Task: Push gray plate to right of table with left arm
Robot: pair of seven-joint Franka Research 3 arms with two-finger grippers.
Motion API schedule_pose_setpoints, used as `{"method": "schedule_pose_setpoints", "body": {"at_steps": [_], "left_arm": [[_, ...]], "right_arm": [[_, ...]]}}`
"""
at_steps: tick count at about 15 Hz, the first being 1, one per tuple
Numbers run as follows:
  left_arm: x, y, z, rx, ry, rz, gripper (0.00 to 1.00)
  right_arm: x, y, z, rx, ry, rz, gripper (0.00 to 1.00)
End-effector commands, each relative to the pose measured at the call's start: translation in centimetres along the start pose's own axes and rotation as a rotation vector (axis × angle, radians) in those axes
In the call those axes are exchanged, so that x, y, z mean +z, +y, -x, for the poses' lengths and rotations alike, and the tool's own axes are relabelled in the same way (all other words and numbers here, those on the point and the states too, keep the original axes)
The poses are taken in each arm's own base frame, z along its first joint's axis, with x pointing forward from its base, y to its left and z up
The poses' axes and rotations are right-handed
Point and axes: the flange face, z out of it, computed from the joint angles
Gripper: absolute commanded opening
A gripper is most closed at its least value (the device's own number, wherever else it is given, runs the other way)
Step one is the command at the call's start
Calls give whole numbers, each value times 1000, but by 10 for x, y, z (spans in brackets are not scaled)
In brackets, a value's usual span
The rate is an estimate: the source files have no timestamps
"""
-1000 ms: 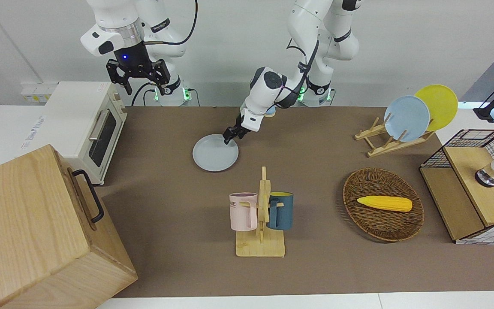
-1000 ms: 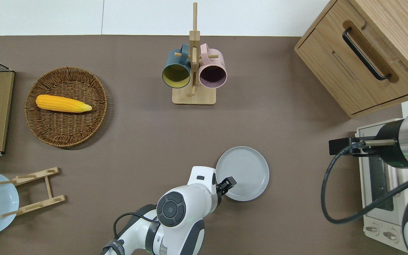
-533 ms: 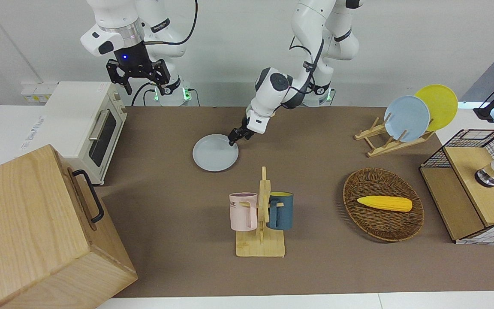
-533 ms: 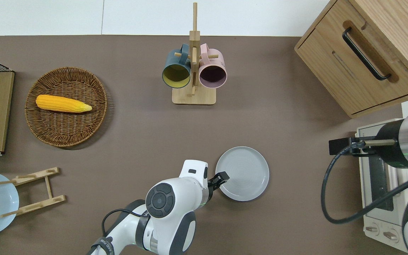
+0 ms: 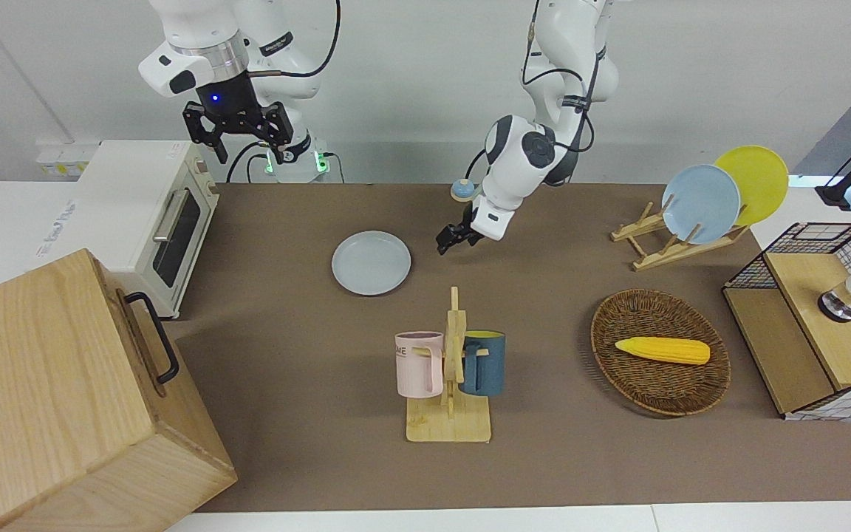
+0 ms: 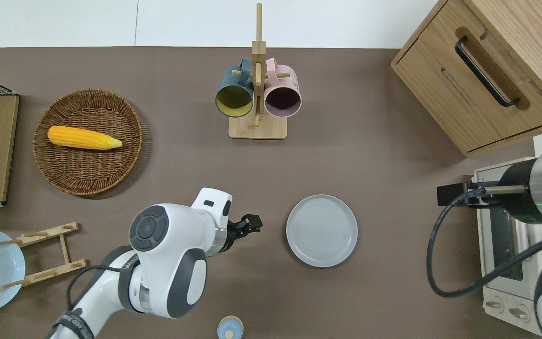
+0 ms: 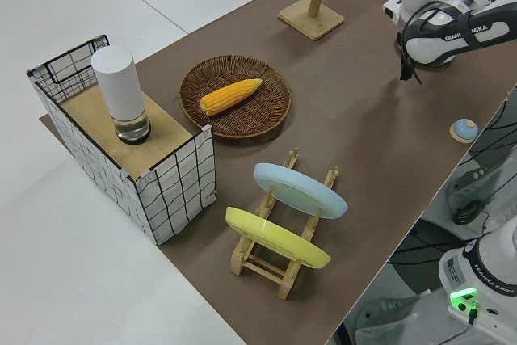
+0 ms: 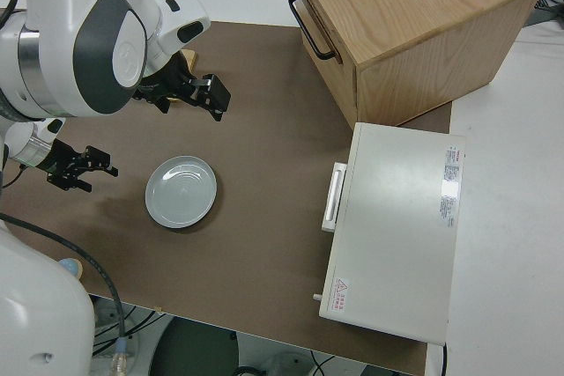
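Left gripper empty, hangs clear of gray plate, fingers apart, width of finger gap unclear. Right arm parked. Risk: plate short of table end, push possibly incomplete.

The gray plate lies flat on the tabletop, nearer to the robots than the mug rack and between the left tool and the toaster oven at the right arm's end. The left tool is over bare tabletop beside the plate, apart from it. The basket holding the corn sits toward the left arm's end, farther from the robots than the plate rack; the right arm is parked.
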Motion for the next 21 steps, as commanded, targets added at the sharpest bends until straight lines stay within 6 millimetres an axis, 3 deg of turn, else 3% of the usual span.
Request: {"method": "schedule_pose_setpoints", "body": {"at_steps": [1, 3, 7, 11, 15, 17, 21], "left_arm": [[-53, -30, -39, 97, -2, -99, 985], [-81, -46, -62, 109, -26, -129, 985], [-126, -63, -87, 150, -23, -209, 987], [-185, -61, -100, 175, 16, -302, 989], [-221, -75, -113, 212, 39, -317, 989], [-257, -72, -117, 270, 111, -326, 989], [-308, -62, -120, 278, 209, -287, 991]], "right_arm": [[0, 1, 8, 21, -4, -9, 996], [0, 1, 8, 21, -4, -9, 996], [0, 1, 8, 22, -4, -9, 996], [0, 1, 8, 21, -4, -9, 996], [0, 1, 8, 21, -4, -9, 996], [0, 1, 8, 21, -4, -9, 996], [0, 1, 8, 21, -4, -9, 996]]}}
